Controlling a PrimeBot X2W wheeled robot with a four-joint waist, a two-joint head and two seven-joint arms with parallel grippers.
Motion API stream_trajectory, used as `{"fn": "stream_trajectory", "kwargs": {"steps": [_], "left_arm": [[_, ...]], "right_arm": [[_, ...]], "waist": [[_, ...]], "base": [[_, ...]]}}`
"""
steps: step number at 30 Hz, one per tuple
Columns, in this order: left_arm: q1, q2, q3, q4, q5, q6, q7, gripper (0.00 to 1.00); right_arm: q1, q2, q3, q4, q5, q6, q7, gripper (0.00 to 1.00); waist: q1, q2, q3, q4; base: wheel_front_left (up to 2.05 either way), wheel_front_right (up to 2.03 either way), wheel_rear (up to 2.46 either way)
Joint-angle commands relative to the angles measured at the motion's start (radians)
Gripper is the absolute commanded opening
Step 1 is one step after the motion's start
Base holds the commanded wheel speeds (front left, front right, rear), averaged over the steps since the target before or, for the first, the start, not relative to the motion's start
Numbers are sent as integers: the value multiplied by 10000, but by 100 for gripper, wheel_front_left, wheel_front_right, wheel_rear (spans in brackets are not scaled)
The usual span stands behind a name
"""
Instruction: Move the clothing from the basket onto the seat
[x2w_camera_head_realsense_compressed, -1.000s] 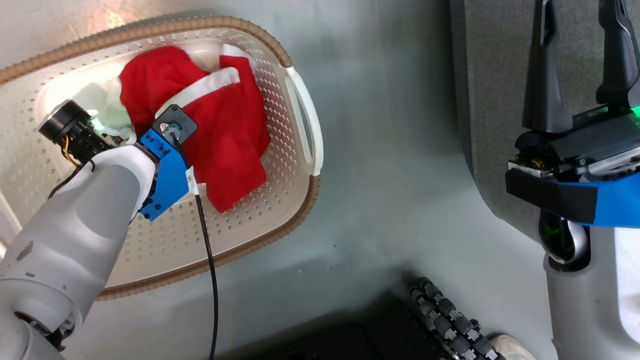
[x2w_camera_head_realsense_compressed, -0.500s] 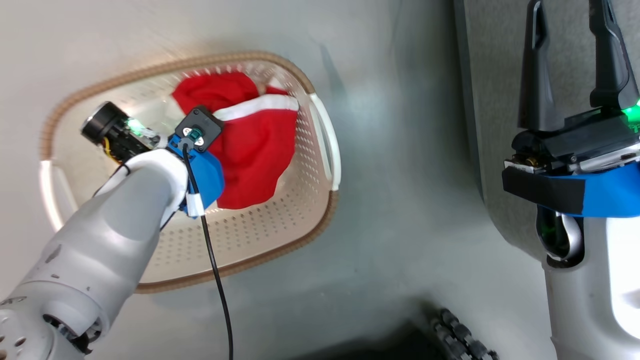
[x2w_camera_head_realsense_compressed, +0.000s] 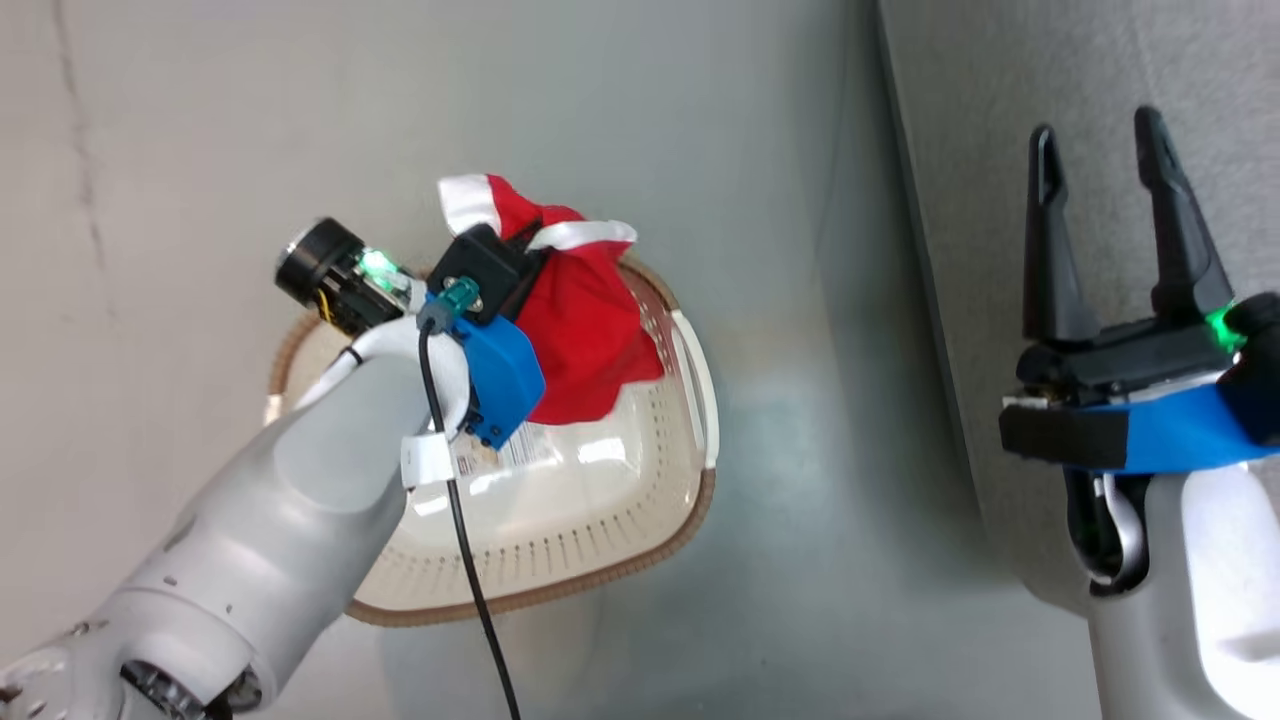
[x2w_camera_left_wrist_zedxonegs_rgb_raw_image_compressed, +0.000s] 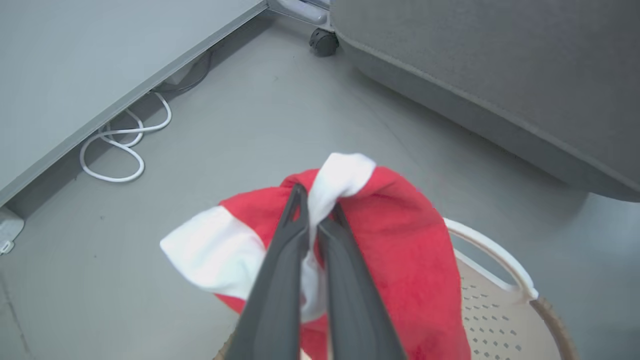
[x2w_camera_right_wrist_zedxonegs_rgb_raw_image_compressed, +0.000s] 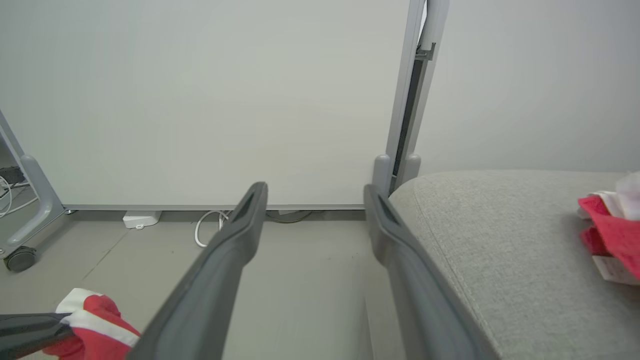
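Right wrist view reveals red clothing (x2w_camera_right_wrist_zedxonegs_rgb_raw_image_compressed: 612, 232) lying on the seat (x2w_camera_right_wrist_zedxonegs_rgb_raw_image_compressed: 500, 260).

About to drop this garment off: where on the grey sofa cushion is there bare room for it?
The grey fabric sofa cushion is bare from its rounded corner across to the red-and-white garments already lying at its right side in the right wrist view; that side is crowded. The open right gripper stands at the cushion's floor-side edge.

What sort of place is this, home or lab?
Probably a lab mock-up of a living room: bare grey floor, wheeled partition panels with loose white cable beneath, plus a grey seat and laundry basket.
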Motion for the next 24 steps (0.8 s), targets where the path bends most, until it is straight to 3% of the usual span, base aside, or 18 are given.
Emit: {"fn": "stream_trajectory", "kwargs": {"steps": [1,14,24], "left_arm": [[196,58,149,-154,48,64,-45,0],[1441,212,2380,-2290,949,144,-48,0],[2436,-127,3412,-3095,1287,-10,-48,0]], "right_arm": [[210,5,-36,76,-87,1,-38,100],[1577,3,30,787,-176,1,-38,100],[2766,5,-25,1142,-83,1,-38,100]], "waist": [[1,0,-924,278],[1,0,-3547,496],[1,0,-5394,661]], "base": [[0,0,0],[0,0,0],[0,0,0]]}}
